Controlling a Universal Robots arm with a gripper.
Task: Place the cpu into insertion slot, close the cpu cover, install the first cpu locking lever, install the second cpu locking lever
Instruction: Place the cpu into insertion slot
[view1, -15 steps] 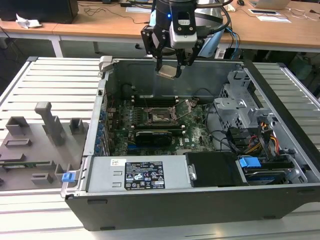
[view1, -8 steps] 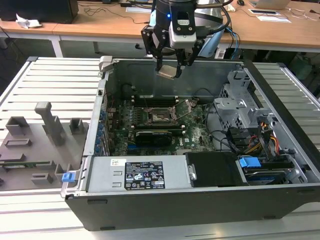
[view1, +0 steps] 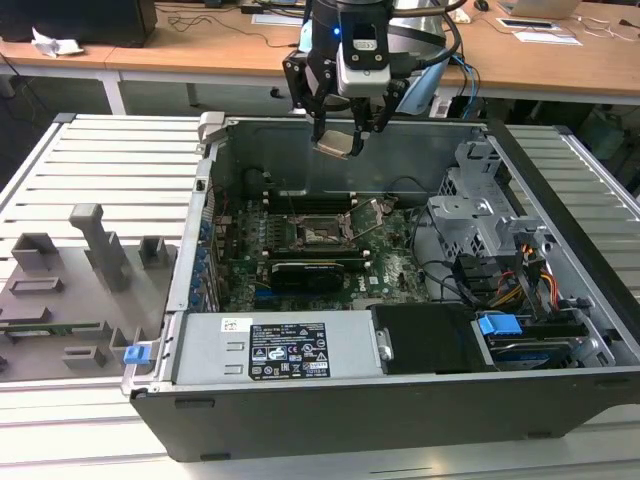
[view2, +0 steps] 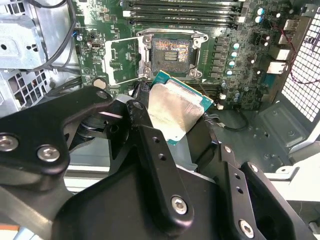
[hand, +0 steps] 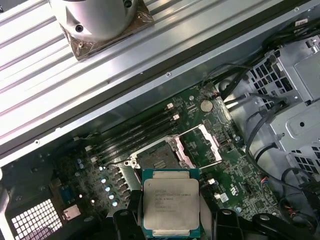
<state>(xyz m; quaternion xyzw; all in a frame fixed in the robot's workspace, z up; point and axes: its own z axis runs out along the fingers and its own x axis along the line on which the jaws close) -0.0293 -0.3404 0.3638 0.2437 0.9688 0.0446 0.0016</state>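
Observation:
My gripper (view1: 339, 138) hangs above the open computer case, shut on the cpu (view1: 336, 146), a small square chip with a silver-grey top. In both wrist views the cpu (view2: 175, 112) (hand: 171, 202) is pinched by its edges between the black fingers (view2: 150, 145). It is tilted and held well above the board. Below it on the green motherboard (view1: 395, 270) lies the insertion slot (view1: 318, 233) (view2: 171, 50) (hand: 157, 159), bare and uncovered. The cpu cover (view2: 124, 61) (hand: 202, 145) is swung open to the side of the slot.
Case walls (view1: 215, 180) ring the board. A grey drive cage (view1: 480, 210) with cables stands on the exterior view's right, and a power supply (view1: 285, 350) lies in front. Memory slots (hand: 135, 132) run beside the socket. A grey fixture tray (view1: 70, 290) lies outside the case.

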